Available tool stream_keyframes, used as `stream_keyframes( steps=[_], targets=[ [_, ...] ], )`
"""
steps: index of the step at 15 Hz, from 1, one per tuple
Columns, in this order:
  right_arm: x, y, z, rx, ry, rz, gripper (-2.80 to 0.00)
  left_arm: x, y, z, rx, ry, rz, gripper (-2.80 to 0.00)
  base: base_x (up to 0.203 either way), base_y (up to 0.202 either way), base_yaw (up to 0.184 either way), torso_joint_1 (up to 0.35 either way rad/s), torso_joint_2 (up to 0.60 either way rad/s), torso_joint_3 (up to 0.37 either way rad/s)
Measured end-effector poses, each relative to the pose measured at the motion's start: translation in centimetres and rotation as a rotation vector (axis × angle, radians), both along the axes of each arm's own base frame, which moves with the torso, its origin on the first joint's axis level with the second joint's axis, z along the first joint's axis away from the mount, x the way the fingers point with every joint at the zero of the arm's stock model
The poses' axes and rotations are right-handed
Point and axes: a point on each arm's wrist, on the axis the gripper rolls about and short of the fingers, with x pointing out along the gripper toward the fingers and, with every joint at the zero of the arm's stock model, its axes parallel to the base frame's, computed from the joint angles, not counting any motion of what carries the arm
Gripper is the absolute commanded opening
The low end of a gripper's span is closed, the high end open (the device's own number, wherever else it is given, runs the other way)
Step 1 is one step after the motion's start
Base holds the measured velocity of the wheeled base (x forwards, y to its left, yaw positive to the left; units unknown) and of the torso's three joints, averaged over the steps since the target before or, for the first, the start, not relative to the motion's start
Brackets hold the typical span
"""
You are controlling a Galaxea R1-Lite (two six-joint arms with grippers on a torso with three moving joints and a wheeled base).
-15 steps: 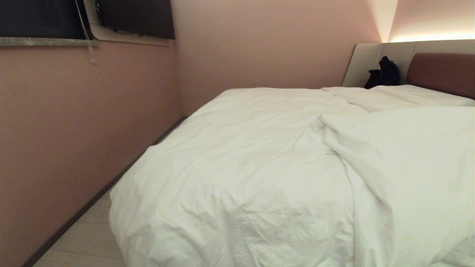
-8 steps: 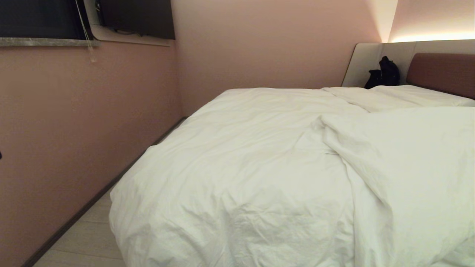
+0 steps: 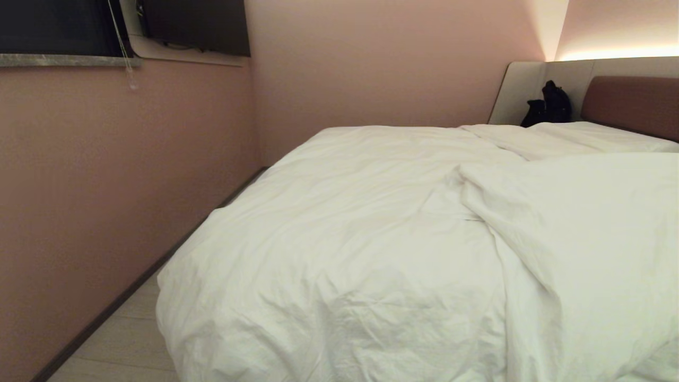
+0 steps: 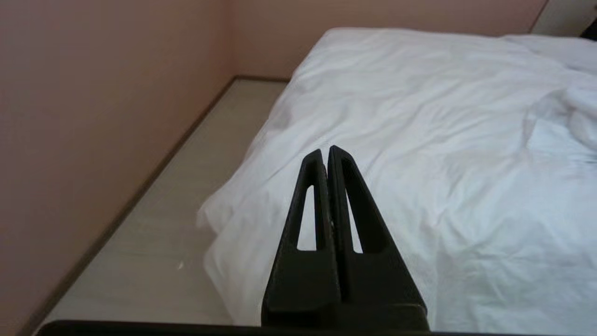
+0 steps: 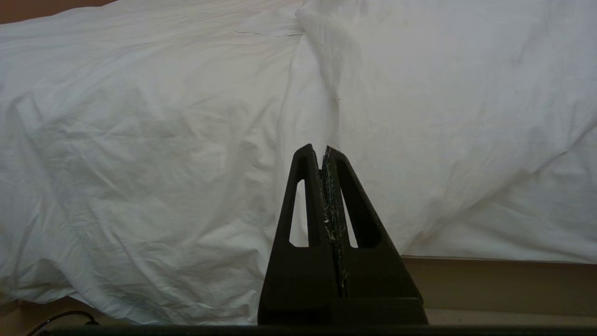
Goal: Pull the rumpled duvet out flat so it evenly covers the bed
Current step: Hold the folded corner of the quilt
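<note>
Across the bed (image 3: 626,101), whose brownish-red headboard stands at the far right, the white duvet (image 3: 371,239) lies creased, with a thick fold heaped along the right side and its near left corner drooping toward the pale floor (image 3: 122,339) beside the pink wall (image 3: 106,185). Above that corner the left gripper (image 4: 326,151) hangs with its black fingers pressed together on nothing, while the right gripper (image 5: 322,150), likewise closed and empty, points at the duvet's near edge.
</note>
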Motion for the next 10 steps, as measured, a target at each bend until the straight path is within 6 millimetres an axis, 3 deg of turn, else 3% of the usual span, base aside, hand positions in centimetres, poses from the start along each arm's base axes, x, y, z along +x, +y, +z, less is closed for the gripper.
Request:
stream_keyframes(
  steps=[6,10],
  targets=[
    [0.0,0.0,0.0,0.000,0.000,0.000,-2.80,-4.0,-2.0,-1.1,0.066,-0.119,0.015,-2.80,0.000,0.000,0.000,0.000,0.00,0.000],
    [0.0,0.0,0.0,0.000,0.000,-0.001,-2.80,-5.2,-1.4,-2.2,0.059,-0.113,0.081,-2.80,0.000,0.000,0.000,0.000,0.00,0.000]
  ],
)
